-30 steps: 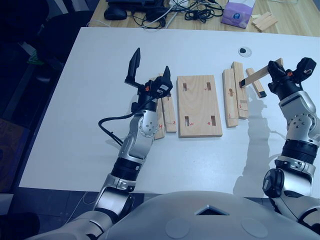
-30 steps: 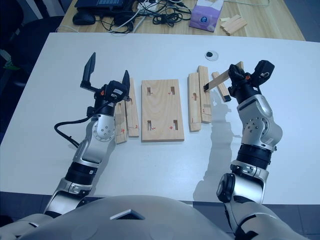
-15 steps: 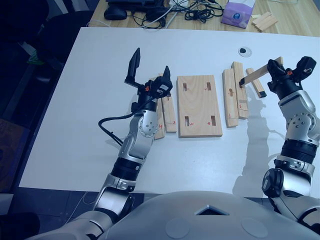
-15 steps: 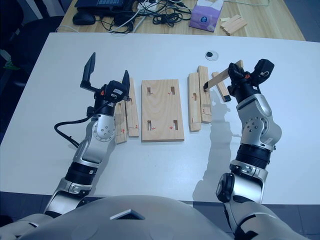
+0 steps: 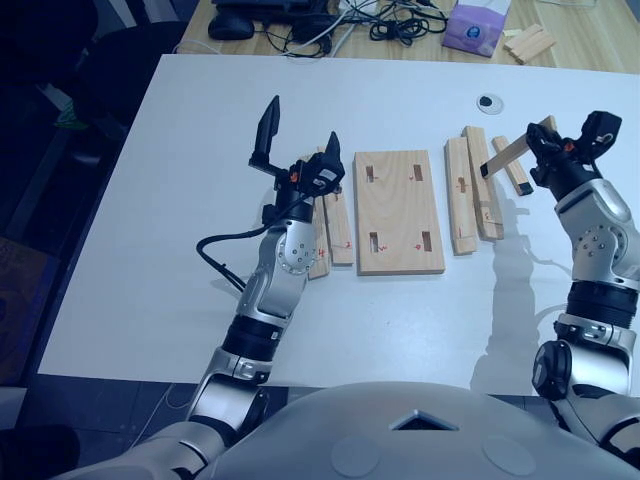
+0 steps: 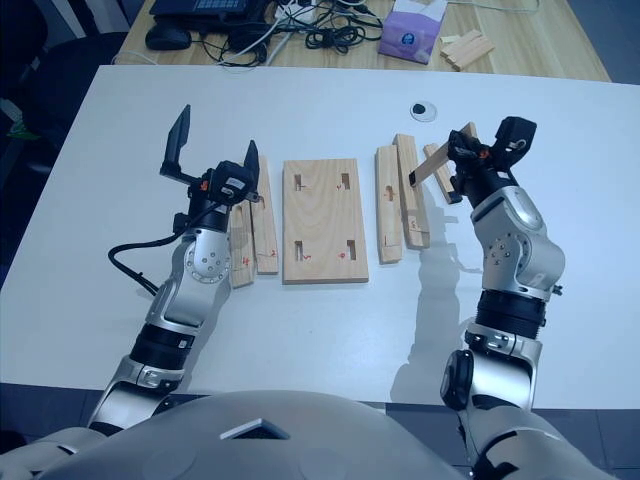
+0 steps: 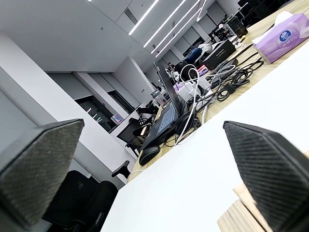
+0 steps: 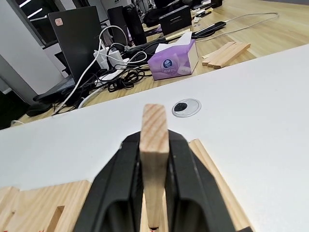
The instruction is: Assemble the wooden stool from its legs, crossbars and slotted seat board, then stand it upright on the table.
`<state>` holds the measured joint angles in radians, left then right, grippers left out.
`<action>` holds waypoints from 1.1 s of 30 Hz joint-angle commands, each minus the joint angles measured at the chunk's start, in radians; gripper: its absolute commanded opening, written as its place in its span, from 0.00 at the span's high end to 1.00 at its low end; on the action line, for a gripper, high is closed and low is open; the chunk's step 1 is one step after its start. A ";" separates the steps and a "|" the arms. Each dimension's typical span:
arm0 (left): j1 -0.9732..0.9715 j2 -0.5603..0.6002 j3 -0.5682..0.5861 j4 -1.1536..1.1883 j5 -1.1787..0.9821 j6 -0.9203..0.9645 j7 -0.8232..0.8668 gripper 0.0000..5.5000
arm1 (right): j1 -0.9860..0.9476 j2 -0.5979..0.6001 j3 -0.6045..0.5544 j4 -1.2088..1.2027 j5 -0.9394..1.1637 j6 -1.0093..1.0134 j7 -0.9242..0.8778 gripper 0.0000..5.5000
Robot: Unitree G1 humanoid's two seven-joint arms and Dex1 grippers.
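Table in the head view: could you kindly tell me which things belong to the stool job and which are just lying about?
Job: seat board; left pair of legs; right pair of legs; crossbar in the right gripper; second crossbar on the table.
Lying about: tissue box; cables; mouse; round grommet; wood offcuts on the far desk.

Left legs [image 5: 340,235] partly hidden, perhaps two.

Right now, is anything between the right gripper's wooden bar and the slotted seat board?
Yes: two long wooden pieces lie side by side between the pale slotted seat board and the short wooden bar clamped in the right gripper. The bar's lower end stands in the slot of the one nearer the gripper.
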<state>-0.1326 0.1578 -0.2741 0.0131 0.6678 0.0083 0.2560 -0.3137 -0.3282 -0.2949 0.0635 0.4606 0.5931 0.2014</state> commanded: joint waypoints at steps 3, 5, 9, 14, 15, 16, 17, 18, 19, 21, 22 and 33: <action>-0.012 0.003 0.003 0.015 0.000 -0.004 0.004 0.02 | 0.063 0.001 0.079 -0.026 -0.105 -0.014 -0.026 0.93; -0.015 0.004 0.002 0.018 -0.001 -0.006 0.005 0.02 | 0.099 0.010 0.096 -0.008 -0.128 -0.041 -0.022 0.93; -0.013 0.006 0.002 0.016 -0.001 -0.007 0.003 0.02 | 0.131 0.027 0.110 -0.012 -0.135 -0.056 -0.027 0.93; -0.015 0.009 0.003 0.017 -0.004 -0.008 -0.001 0.02 | 0.128 0.016 0.123 -0.011 -0.157 -0.095 -0.015 0.93; -0.015 0.010 0.003 0.017 -0.004 -0.009 -0.001 0.02 | 0.120 0.022 0.112 -0.023 -0.142 -0.113 -0.008 0.93; -0.016 0.010 0.003 0.020 -0.005 -0.011 -0.001 0.02 | 0.111 0.025 0.101 -0.041 -0.135 -0.138 -0.005 0.93; -0.017 0.010 0.002 0.023 -0.006 -0.012 -0.002 0.02 | 0.104 0.029 0.092 -0.060 -0.134 -0.168 -0.006 0.93; -0.016 0.009 0.002 0.024 -0.005 -0.011 0.000 0.02 | 0.095 0.031 0.087 -0.068 -0.129 -0.186 0.001 0.93; -0.016 0.007 0.001 0.025 -0.005 -0.010 0.002 0.02 | 0.090 0.032 0.081 -0.070 -0.131 -0.208 0.003 0.88; -0.016 0.006 0.001 0.028 -0.006 -0.010 0.004 0.02 | 0.087 0.032 0.073 -0.068 -0.131 -0.228 0.013 0.82; -0.017 0.005 0.001 0.030 -0.007 -0.011 0.005 0.02 | 0.089 0.029 0.072 -0.068 -0.133 -0.235 0.020 0.80; -0.022 -0.002 0.003 0.064 -0.015 -0.027 0.012 0.02 | 0.000 0.030 -0.022 -0.179 -0.026 -0.283 0.050 0.44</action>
<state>-0.1473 0.1561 -0.2749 0.0616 0.6568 -0.0165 0.2647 -0.2556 -0.2908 -0.2929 -0.0815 0.4082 0.3071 0.2678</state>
